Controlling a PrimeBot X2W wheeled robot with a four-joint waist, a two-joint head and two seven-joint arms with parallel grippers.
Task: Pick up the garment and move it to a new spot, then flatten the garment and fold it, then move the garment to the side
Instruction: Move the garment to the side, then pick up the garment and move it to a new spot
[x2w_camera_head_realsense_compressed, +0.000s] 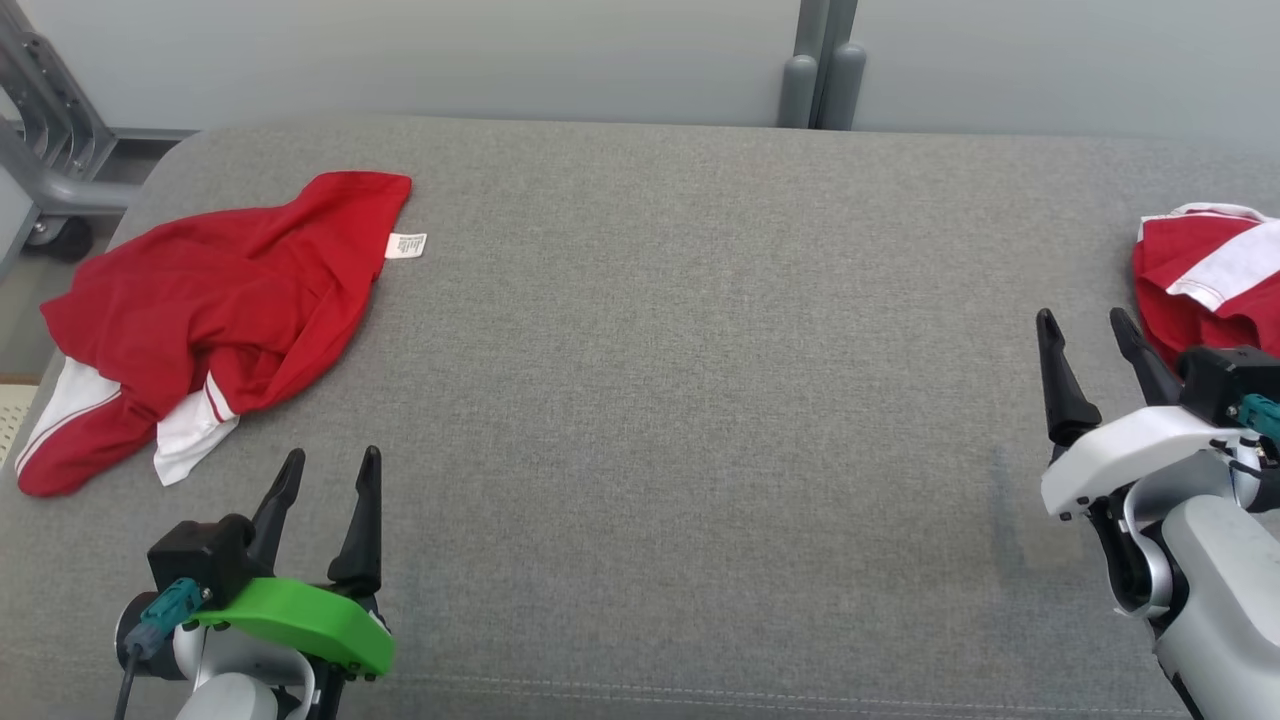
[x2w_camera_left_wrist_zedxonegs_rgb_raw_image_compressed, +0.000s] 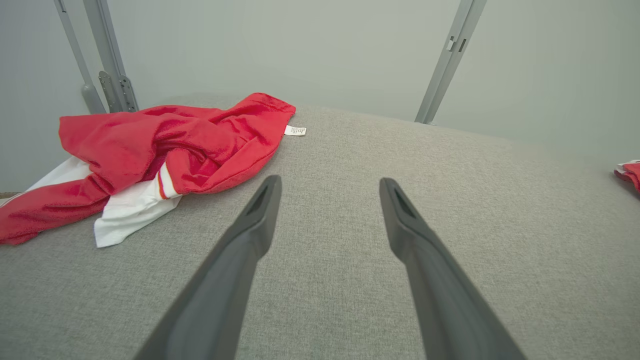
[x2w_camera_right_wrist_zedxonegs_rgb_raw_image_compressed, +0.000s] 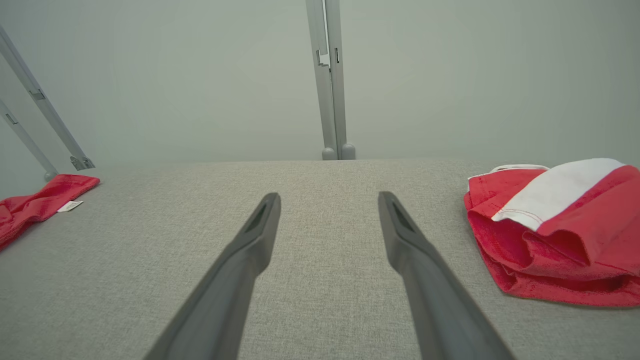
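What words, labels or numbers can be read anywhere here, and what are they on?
White tag at the edge of the crumpled red garment: it has print, but too small and blurred to read.
No other text can be seen on the folded garment or the grey surface.

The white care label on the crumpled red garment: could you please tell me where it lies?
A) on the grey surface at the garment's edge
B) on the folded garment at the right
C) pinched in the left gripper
A: the label lies on the grey surface at the edge of the crumpled red garment, apart from the left gripper.
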